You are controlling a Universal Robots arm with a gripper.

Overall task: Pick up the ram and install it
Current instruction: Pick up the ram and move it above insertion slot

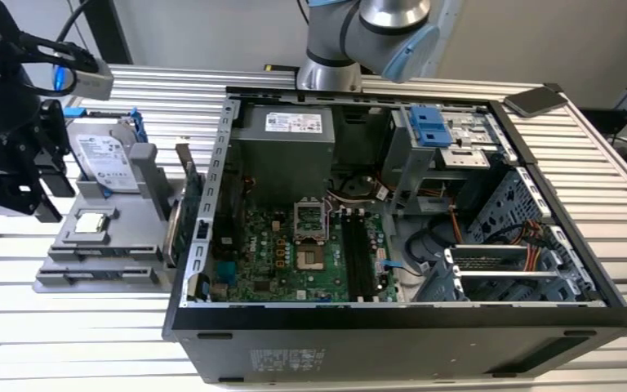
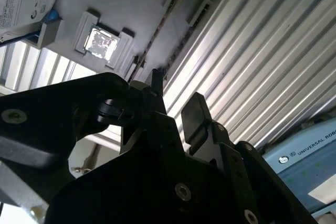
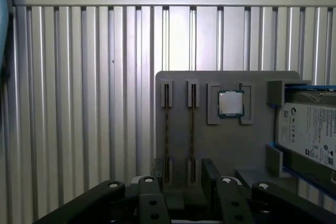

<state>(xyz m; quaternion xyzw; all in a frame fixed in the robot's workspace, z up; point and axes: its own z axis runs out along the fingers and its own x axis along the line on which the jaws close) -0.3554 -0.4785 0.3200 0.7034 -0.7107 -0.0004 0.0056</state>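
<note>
My tool (image 3: pixel 184 174) is released. In both wrist views the two black fingers (image 2: pixel 195 113) stand apart with nothing between them, so I am carrying nothing.

The ram (image 3: pixel 192 129) has not been picked up. In the first wrist view it stands on edge in a narrow slot of the gray holder (image 3: pixel 226 150), and a twin stick (image 3: pixel 167 129) stands in the slot just beside it. The silver processor chip (image 3: pixel 231 103) sits in its own pocket next to those slots, and the hard drive (image 3: pixel 310 129) lies at the holder's far end. My tool hangs over the end of the holder where the two sticks are, well above them. I see no contact with either one, and I cannot tell which of the two my fingers are lined up with.

In the exterior view the holder rests on the slatted metal tabletop (image 1: pixel 74 343), on the exterior view's left of the open computer case (image 1: pixel 226 163). My tool is on that side too, well apart from the case. The long black memory slots (image 1: pixel 362 257) on the motherboard look empty to me.

I judge the task to be at its very start. I have not reached the ram yet, and the grasp, the lift, the carry to the case and the seating in a slot are all undone.
</note>
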